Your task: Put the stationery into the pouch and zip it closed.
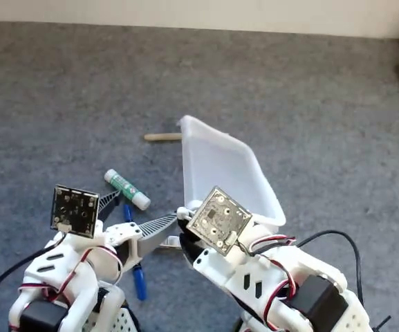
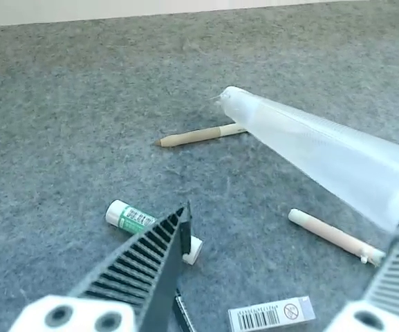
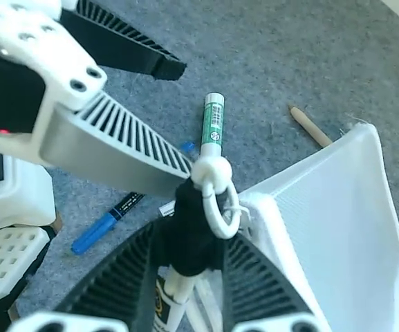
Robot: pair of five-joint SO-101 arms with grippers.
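Counted here are one translucent white pouch, one beige pencil, one pale pink stick, one green-and-white glue stick, one blue pen, one white eraser in a barcoded sleeve, and two white robot arms.

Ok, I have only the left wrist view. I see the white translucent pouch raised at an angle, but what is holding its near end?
Observer: The right gripper; its jaws are shut on the white translucent pouch at its near corner, beside a white plastic ring pull.
Operator: Does my left gripper touch anything?
Observer: Its jaws are open, and one tip appears to touch that ring pull.
Operator: Any pen I miss?
Observer: A blue pen lies on the grey mat, partly under the left arm.
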